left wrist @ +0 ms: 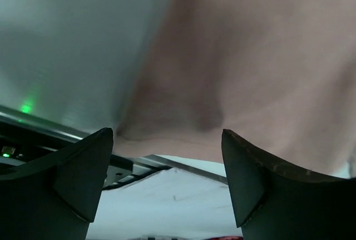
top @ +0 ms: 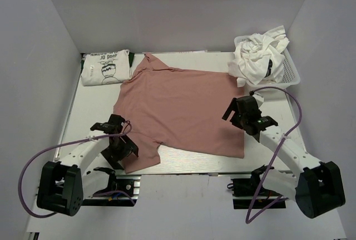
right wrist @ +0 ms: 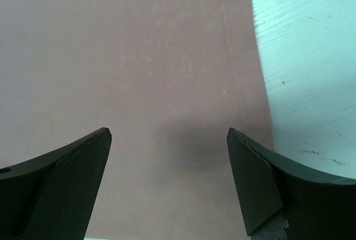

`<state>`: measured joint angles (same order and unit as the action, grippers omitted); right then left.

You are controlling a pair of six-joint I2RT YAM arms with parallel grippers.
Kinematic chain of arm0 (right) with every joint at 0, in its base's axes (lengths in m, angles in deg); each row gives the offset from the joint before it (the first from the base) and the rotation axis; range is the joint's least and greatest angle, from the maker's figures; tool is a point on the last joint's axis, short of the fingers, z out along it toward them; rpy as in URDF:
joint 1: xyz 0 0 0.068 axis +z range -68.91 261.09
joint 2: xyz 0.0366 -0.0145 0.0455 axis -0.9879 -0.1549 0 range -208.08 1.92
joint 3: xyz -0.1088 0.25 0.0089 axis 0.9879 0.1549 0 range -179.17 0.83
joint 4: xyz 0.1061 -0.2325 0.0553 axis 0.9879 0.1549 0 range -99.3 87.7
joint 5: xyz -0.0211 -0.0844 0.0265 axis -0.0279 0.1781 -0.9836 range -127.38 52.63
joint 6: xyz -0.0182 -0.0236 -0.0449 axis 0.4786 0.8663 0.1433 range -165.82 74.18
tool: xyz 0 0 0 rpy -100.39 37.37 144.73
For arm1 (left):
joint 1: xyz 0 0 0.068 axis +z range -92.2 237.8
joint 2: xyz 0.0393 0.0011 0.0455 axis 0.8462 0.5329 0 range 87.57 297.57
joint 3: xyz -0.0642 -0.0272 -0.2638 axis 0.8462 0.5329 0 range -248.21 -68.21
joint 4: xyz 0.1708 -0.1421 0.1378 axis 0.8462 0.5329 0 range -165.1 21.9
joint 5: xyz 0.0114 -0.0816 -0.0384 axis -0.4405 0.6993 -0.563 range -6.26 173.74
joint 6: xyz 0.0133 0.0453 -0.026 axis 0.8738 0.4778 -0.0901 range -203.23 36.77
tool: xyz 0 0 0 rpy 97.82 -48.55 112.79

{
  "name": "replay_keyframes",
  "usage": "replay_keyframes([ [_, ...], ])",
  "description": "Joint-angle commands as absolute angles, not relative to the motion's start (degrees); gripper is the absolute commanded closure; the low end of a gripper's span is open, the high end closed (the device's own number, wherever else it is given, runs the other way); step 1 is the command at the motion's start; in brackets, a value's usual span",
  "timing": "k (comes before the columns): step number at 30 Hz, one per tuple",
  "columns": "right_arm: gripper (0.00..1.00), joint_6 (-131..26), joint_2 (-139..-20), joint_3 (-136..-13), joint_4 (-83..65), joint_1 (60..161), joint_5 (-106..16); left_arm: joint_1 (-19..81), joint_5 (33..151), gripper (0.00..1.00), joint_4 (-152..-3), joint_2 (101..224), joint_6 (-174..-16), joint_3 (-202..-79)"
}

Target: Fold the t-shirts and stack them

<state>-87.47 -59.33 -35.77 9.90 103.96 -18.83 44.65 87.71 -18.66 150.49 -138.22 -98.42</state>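
Note:
A dusty pink t-shirt [top: 181,109] lies spread flat on the white table [top: 278,112], and its chest graphic does not show. My left gripper [top: 123,150] is open over its near left sleeve; in the left wrist view the pink sleeve edge [left wrist: 233,84] fills the frame above the open fingers [left wrist: 83,179]. My right gripper [top: 233,112] is open above the shirt's right hem, and the right wrist view shows pink cloth [right wrist: 139,56] with the stitched hem beside bare table [right wrist: 306,56]. A folded white t-shirt with black cartoon print [top: 105,66] lies at the back left.
A white basket [top: 290,73] at the back right holds a heap of crumpled white t-shirts [top: 258,54]. White walls enclose the table on three sides. The table's near metal edge [top: 178,173] runs just below the pink shirt.

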Motion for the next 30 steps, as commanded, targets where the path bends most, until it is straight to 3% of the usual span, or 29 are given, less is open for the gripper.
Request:
replay_keyframes([
  [1,0.10,-88.10,-61.88,-36.08,9.25,103.76,-18.12,43.92,88.93,0.12,-17.10,151.20,-141.94,-97.13],
  [6,0.10,-88.27,-64.96,-36.08,8.28,103.59,-18.92,43.29,87.70,0.18,-18.06,154.01,-142.47,-96.51],
  [8,0.10,-88.53,-65.40,-35.99,8.54,103.41,-18.83,42.59,87.70,0.30,-21.04,156.03,-142.47,-94.23],
  [9,0.10,-89.06,-65.31,-36.08,8.81,103.50,-18.83,42.07,87.70,0.39,-22.09,156.91,-142.99,-93.70],
  [10,0.10,-89.32,-64.70,-36.08,9.16,103.33,-18.66,42.06,88.30,0.56,-23.84,157.70,-143.00,-93.70],
  [12,0.10,-90.02,-63.74,-35.64,11.00,103.41,-19.18,41.54,86.74,0.81,-23.34,159.99,-143.00,-95.27],
  [13,0.10,-90.29,-61.99,-34.94,12.14,103.50,-19.88,41.54,85.25,1.00,-22.29,159.99,-143.00,-96.84],
  [23,0.10,-92.84,-47.49,-29.58,29.89,103.41,-28.32,41.01,88.83,1.00,-22.28,149.03,-140.19,-96.69],
  [30,0.11,-96.27,-48.70,-23.52,30.80,103.50,-34.38,41.01,91.91,1.00,-23.42,146.28,-136.24,-96.68],
])
